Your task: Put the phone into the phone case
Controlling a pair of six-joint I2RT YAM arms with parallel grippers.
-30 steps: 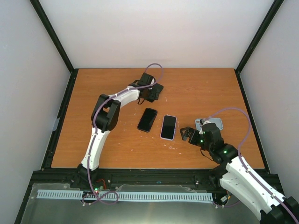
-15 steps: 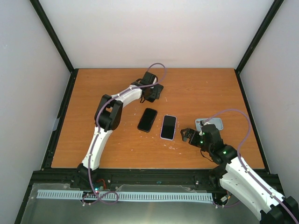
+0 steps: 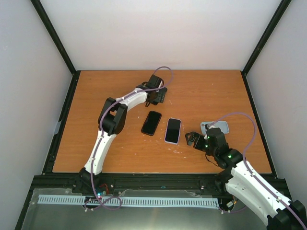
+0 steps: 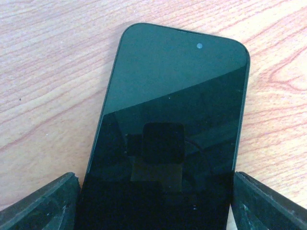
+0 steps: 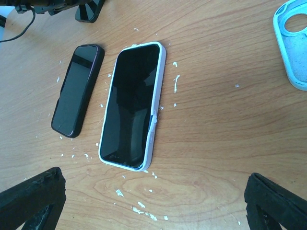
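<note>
**Dark phone** (image 3: 151, 122): lies flat, screen up, near the middle of the tabletop (image 3: 96, 143). In my left wrist view the upper end of another phone, further back, with a small camera dot, fills the frame. Its lower end is cut off by the bottom edge, and the glass shows only dim reflections.

**Left fingers** (image 4: 43, 203): spread wide, one tip in each bottom corner of that view, that other phone between them. Only the tips show, so I cannot tell whether they touch its edges.

**White-rimmed phone** (image 5: 133, 105): screen up, just beside the dark phone on its right, not touching it. The rim looks uneven midway along one long side, but this is hard to make out.

**Pale blue case** (image 5: 292, 48): inner face up with a round cutout showing, well apart from the phones on the right. It is cut off by the frame edge in my right wrist view and partly hidden behind my right wrist from above.

**Right fingers** (image 5: 33, 199): wide apart, holding nothing. They are near the white-rimmed phone's near end and clear of it.

**White flecks** (image 5: 144, 206): scattered on the tabletop around the dark and white-rimmed phones.
</note>
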